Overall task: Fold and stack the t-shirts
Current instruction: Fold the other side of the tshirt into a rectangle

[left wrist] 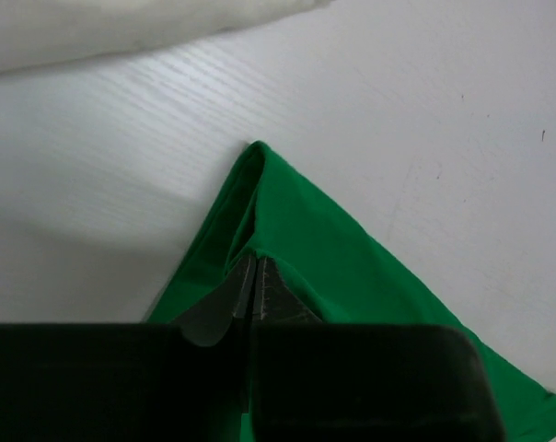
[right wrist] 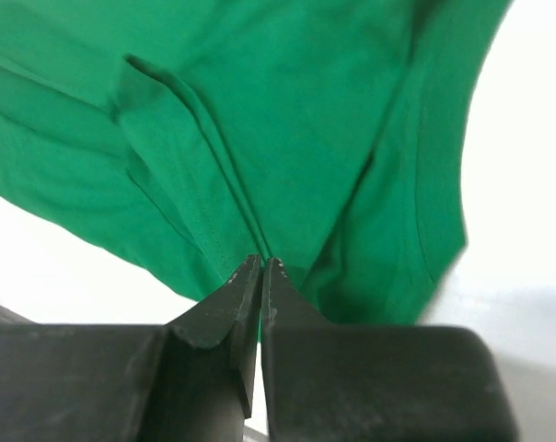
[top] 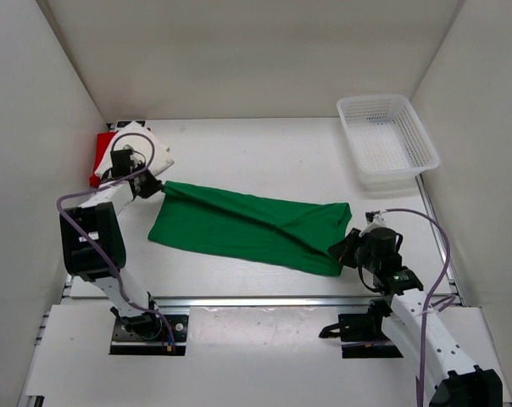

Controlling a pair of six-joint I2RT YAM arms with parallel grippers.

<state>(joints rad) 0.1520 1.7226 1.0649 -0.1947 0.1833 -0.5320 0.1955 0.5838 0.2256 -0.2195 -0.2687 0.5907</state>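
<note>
The green t-shirt (top: 247, 227) lies as a long band across the middle of the counter (top: 264, 153). It is soft and light, so it should sag unless taken at corners or hems. The left tool (left wrist: 255, 267) is closed tight on its far left corner, and the right tool (right wrist: 261, 267) on a bunched hem at the other end. The top view shows the white t-shirt (top: 141, 140) lying over the red t-shirt (top: 102, 157) at far left; the wrist views show each pinch.

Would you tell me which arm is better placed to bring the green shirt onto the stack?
Likely the left arm: its jaws pinch a corner of the green shirt, right beside the white shirt on the red shirt. The right arm holds the far end.
</note>
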